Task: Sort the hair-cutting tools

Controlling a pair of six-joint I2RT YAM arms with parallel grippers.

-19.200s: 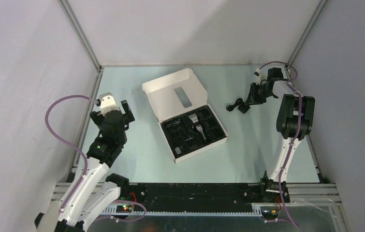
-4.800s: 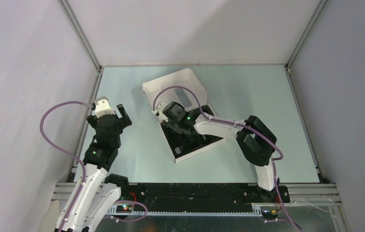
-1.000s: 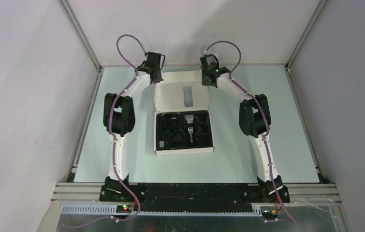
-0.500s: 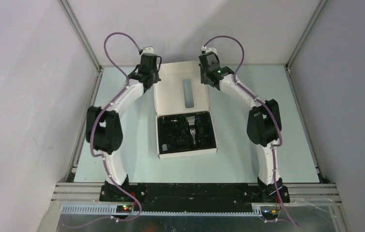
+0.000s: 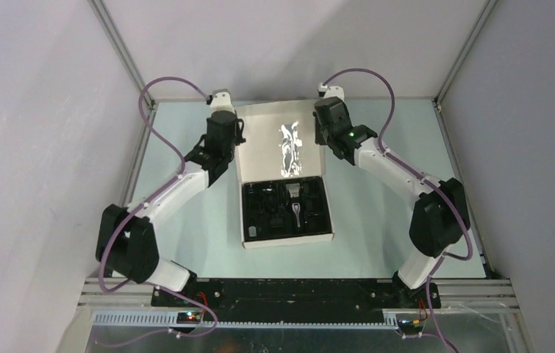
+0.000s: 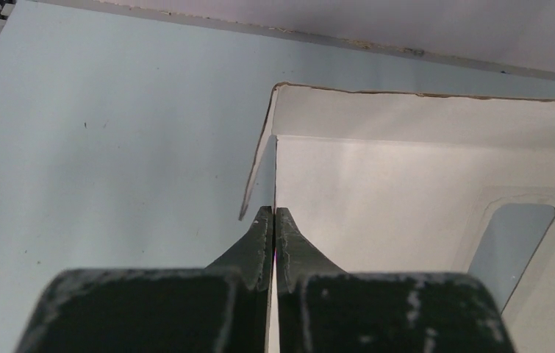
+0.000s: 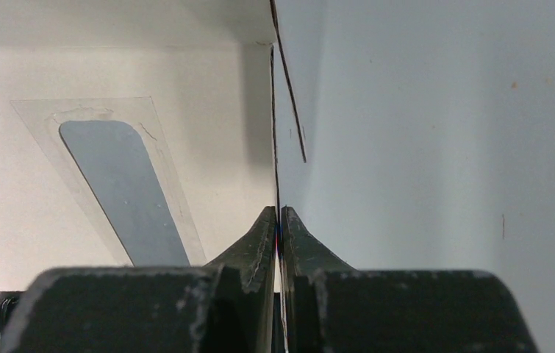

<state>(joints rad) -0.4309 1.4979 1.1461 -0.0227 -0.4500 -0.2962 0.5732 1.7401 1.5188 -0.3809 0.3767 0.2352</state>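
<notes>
The white cardboard box lid (image 5: 263, 151) has been raised, its side flaps pinched by left gripper (image 6: 274, 215) and right gripper (image 7: 277, 213); sorting seems finished.

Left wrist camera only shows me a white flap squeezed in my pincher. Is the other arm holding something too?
Observer: Yes. The right gripper is shut on the opposite side flap of the same box lid.
Operator: Where are the haircut things? I can't see any.
Observer: The silver-and-black clipper lies in the black tray, which sits nearer the arm bases than the lid.
</notes>
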